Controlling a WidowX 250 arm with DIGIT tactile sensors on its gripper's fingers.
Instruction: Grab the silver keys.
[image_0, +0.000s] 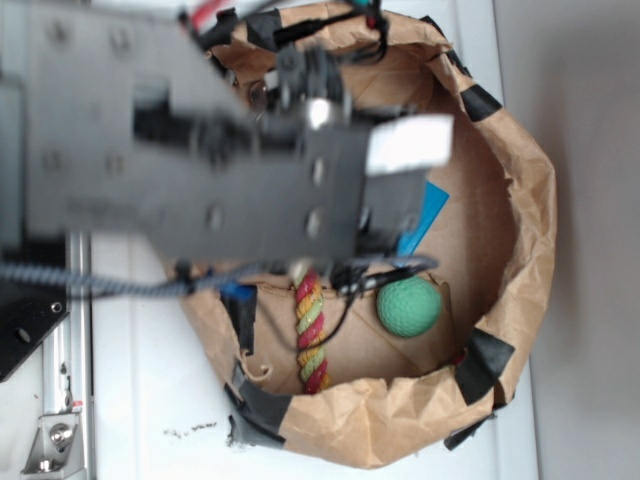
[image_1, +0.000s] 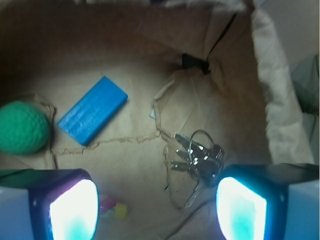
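- The gripper (image_1: 157, 212) is being held spread wide and empty above the floor of the paper bag (image_1: 280, 100).
- The silver keys (image_1: 197, 159) are lying off-centre, close beside the pad (image_1: 240, 210) on the wrist view's right, their bunch stretching diagonally.

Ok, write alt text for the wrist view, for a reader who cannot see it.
A bunch of silver keys lies on the brown paper floor of a bag, just left of the right fingertip of the open gripper. A blue block sits further left, apart from the keys, and a green ball is at the left edge.
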